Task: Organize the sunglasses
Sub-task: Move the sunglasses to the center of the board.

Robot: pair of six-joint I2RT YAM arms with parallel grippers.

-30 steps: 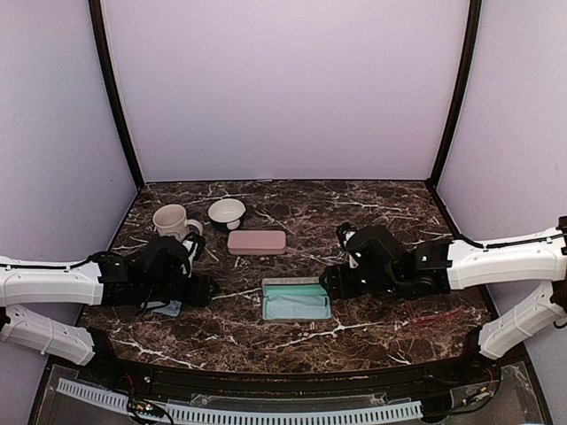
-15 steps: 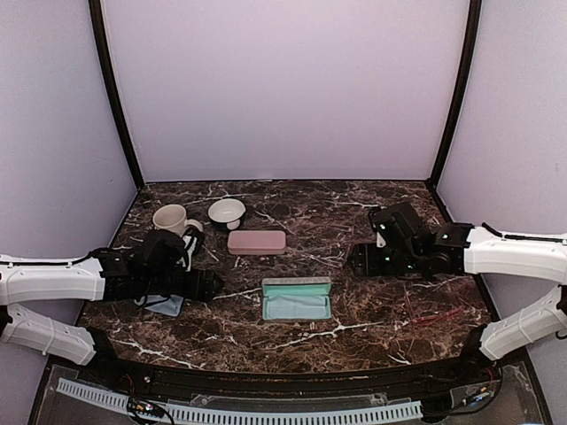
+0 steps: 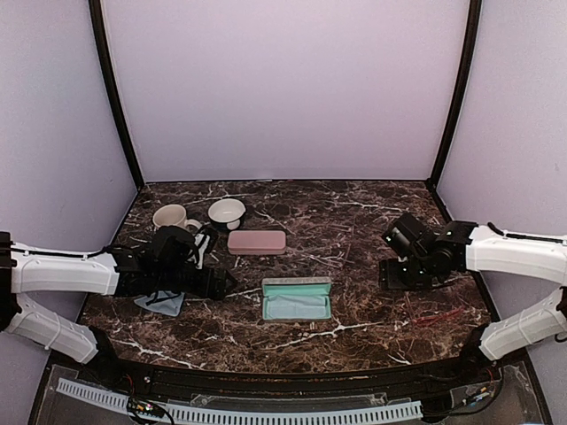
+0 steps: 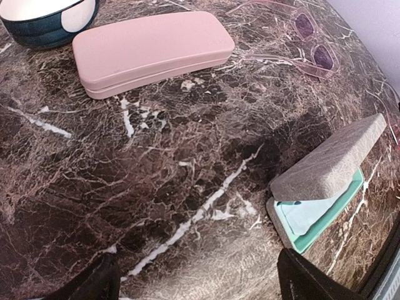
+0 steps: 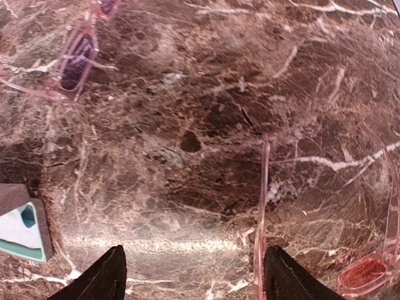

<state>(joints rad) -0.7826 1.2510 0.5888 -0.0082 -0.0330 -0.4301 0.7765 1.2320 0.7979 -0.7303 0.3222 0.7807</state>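
Surface: dark marble table (image 3: 372,338), lilac walls behind.

Near right: red-lensed sunglasses (image 5: 365,275), pink frame, lying flat. The long axis runs roughly left to right in the faint overhead view. They sit just near-right of the right gripper (image 5: 195,265), so the right arm is judged much the nearer.

Near centre: open case (image 3: 297,298), teal lining showing.

Both grippers are spread wide and hold nothing. The left gripper (image 4: 199,278) faces the case.

Mid-table, farther: purple-lensed sunglasses (image 4: 312,41), right of the closed pink case (image 4: 153,53).

Far left: bowl (image 3: 227,212), mug (image 3: 171,218).
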